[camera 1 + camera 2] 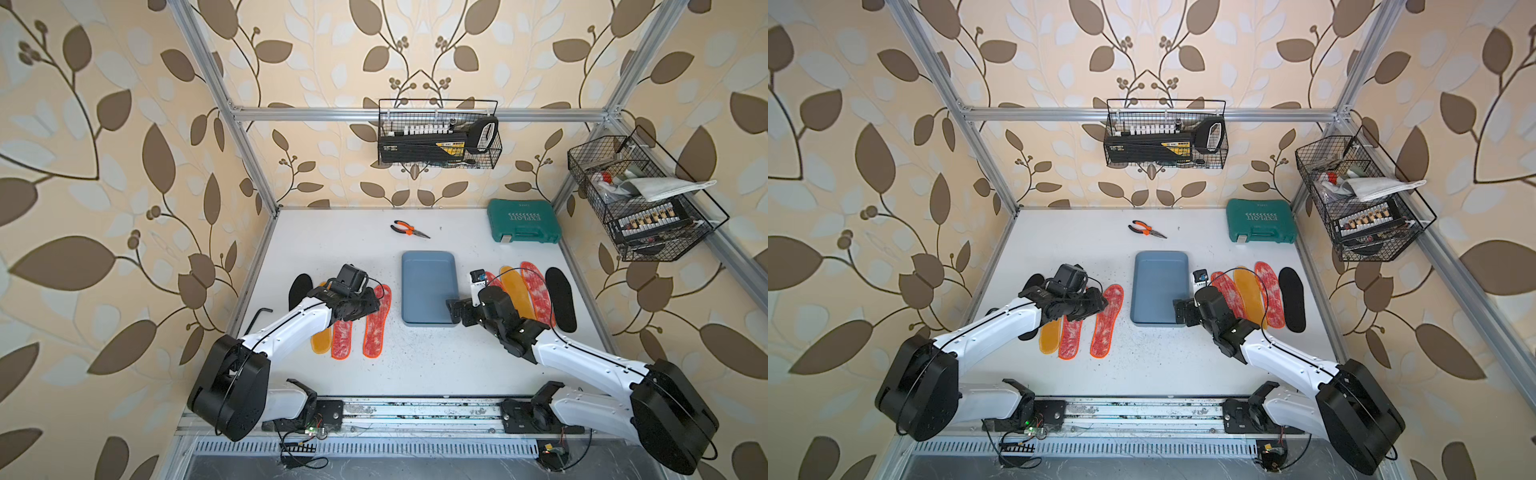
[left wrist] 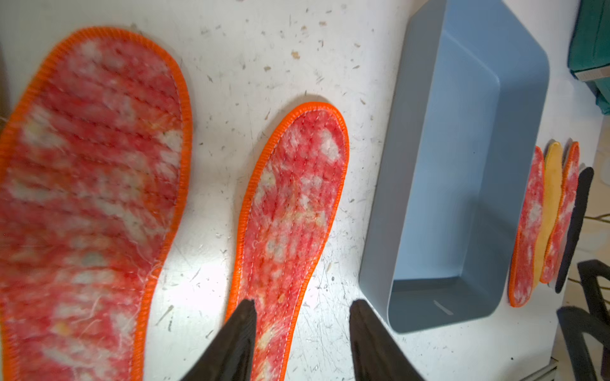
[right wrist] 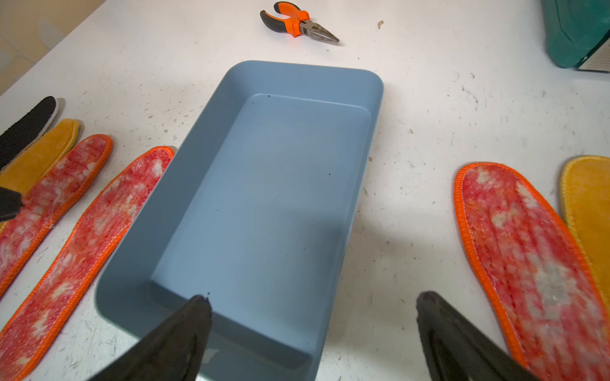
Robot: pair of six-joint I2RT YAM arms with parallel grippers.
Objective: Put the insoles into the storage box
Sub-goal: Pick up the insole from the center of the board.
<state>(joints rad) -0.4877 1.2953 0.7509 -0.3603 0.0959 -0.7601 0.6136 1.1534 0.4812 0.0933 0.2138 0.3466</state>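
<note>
Nothing is packed yet: the box sits empty mid-frame, four insoles lying left and four right of it on the counter, the left hand released over a red insole, the right hand released above the box's lower end.

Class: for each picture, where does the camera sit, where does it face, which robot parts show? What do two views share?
Top view: high above the arm bases, looking down on the table; left arm, right arm show.
Top view: beside it, same table, same arms.
Left wrist: on the left arm, facing a red-speckled insole past the open left hand.
Right wrist: on the right arm, facing the storage box past the open right hand.
Shared: both wrist views show the storage box.
</note>
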